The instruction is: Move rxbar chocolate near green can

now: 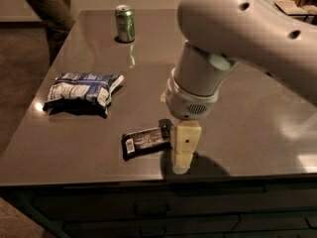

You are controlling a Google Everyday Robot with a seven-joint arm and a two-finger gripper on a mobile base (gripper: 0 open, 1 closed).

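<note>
- Cream tool points down at the table's near edge; spread wide.
- Chocolate bar lies just beside it at 9 o'clock, long axis running 8 to 2.
- Green can stands well apart at 11 o'clock.
</note>
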